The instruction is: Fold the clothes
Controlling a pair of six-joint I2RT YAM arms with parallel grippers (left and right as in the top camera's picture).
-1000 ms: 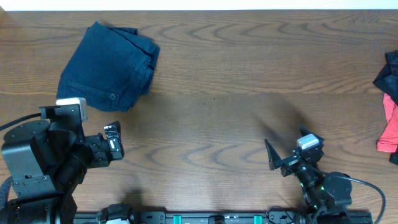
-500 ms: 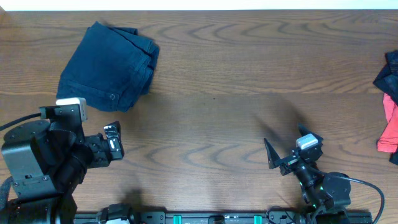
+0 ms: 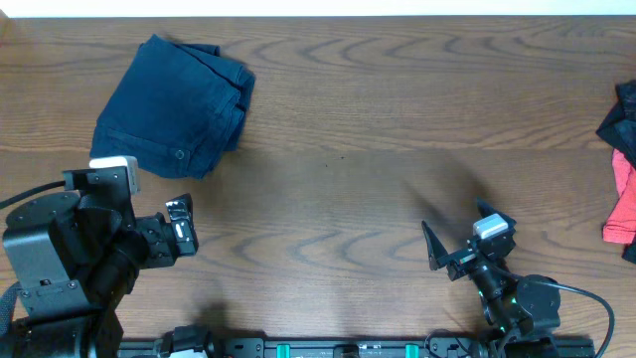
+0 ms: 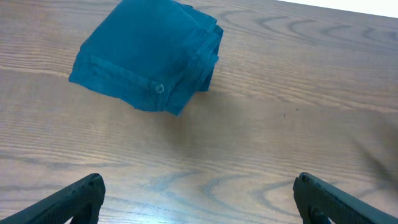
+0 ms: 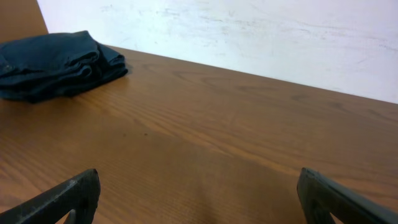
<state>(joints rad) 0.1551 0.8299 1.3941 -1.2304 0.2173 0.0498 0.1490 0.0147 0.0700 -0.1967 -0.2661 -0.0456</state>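
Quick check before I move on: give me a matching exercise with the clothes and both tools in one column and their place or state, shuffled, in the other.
Things:
1. folded dark navy fabric shorts
2. coral-red fabric garment
3. left tool
4. right tool

Places or states:
A. at the right edge of the brown wooden table, partly out of the overhead view
B. far left of the table, lying folded, button showing
C. open and empty, near the front right
D. open and empty, near the front left, close to the shorts

Pairs: 1-B, 2-A, 3-D, 4-C
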